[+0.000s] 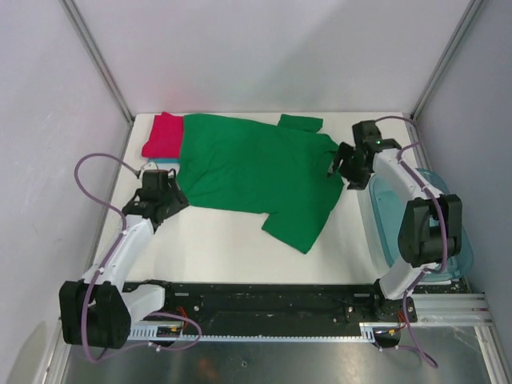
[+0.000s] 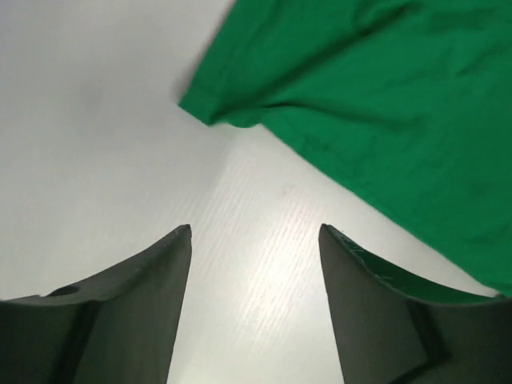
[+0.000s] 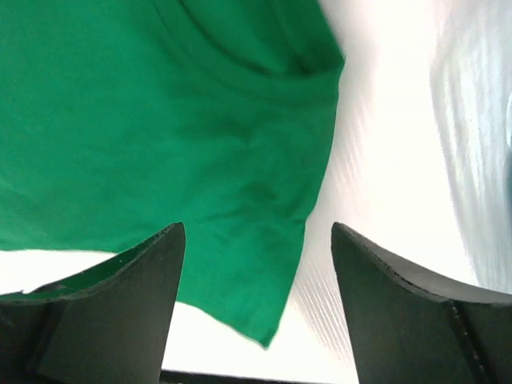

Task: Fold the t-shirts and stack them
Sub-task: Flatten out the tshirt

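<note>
A green t-shirt [image 1: 256, 172] lies spread flat across the table, one sleeve pointing toward the near edge. A folded magenta-red t-shirt [image 1: 162, 134] sits at the back left, partly under the green one, with a thin light blue edge [image 1: 164, 163] showing beside it. My left gripper [image 1: 178, 198] is open at the green shirt's left hem; in the left wrist view, bare table lies between the left gripper's [image 2: 254, 232] fingers and the hem corner [image 2: 210, 108] is just ahead. My right gripper [image 1: 338, 166] is open at the shirt's right side, and the right gripper [image 3: 258, 228] hangs over green cloth [image 3: 160, 120], gripping nothing.
A translucent blue-green plastic bin [image 1: 460, 240] stands at the right edge beside the right arm. Grey walls close off the left, back and right sides. The white tabletop [image 1: 224, 248] shows in front of the shirt, and a black rail [image 1: 272, 300] runs along the near edge.
</note>
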Tool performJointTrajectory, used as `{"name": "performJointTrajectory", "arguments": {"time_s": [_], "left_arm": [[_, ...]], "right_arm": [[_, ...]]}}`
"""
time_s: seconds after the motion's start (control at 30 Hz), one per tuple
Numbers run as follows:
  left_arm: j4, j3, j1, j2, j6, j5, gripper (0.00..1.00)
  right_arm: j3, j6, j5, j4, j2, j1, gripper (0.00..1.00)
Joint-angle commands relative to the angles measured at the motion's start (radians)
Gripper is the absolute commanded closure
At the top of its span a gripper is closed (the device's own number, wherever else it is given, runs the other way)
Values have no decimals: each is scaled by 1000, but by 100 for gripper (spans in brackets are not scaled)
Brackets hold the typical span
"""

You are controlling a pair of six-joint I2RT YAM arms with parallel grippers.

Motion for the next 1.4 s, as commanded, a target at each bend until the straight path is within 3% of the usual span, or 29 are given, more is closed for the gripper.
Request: {"name": "performJointTrajectory", "arguments": {"time_s": [0.0,0.17,0.3,0.53,0.93,1.1,1.2,1.23,1.37], "left_arm": [[20,-46,18,-105,-79,71,27],[-32,-88,23,-202,-104,55,32],[-73,-79,31,-215,-115,27,40],[-143,-64,41,-263,-140,-61,46],[-180,-83,53,-305,-159,-109,49],[-188,-81,56,-304,-162,-132,49],[-188,-84,57,-295,-178,-140,50],[-187,-84,57,-290,-183,-140,50],[-183,-84,58,-258,-202,-124,52]], "right_arm": [[-122,-1,180,-11,-161,129,21],[-350,130,225,34,-346,271,25],[-482,263,295,60,-416,433,37],[-596,373,334,115,-394,588,45],[-622,413,342,196,-254,676,52],[-644,420,344,216,-219,692,63],[-654,418,342,217,-204,693,90],[-656,416,348,205,-206,691,95],[-666,415,405,104,-283,682,100]]}}
